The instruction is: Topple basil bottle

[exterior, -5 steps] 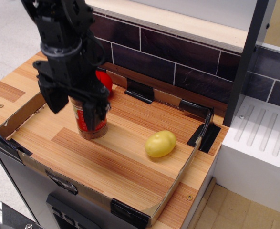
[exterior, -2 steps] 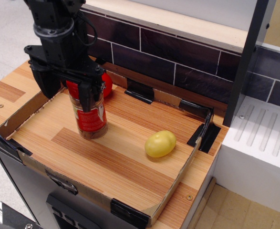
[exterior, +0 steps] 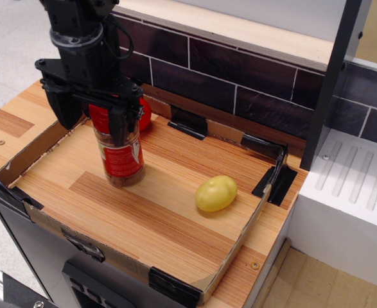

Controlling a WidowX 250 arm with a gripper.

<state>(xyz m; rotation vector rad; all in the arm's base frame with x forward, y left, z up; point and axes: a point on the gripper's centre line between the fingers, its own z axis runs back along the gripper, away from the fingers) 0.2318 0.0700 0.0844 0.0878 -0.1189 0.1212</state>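
Note:
The basil bottle, a clear jar with a red label, a red cap and brown contents, stands upright in the left part of the cardboard-edged tray. My black gripper hangs over the bottle's top. It is open, with one finger to the left of the cap and the other finger in front of the cap's right side. The cap is partly hidden by the gripper. Whether a finger touches the bottle I cannot tell.
A yellow potato-shaped lump lies right of the bottle. A red round object sits behind the bottle at the back wall. Dark tile wall behind; a white rack and a dark post stand at the right.
The gripper has risen from around the bottle's body to the level of its cap, uncovering the label. The bottle still stands in the same place.

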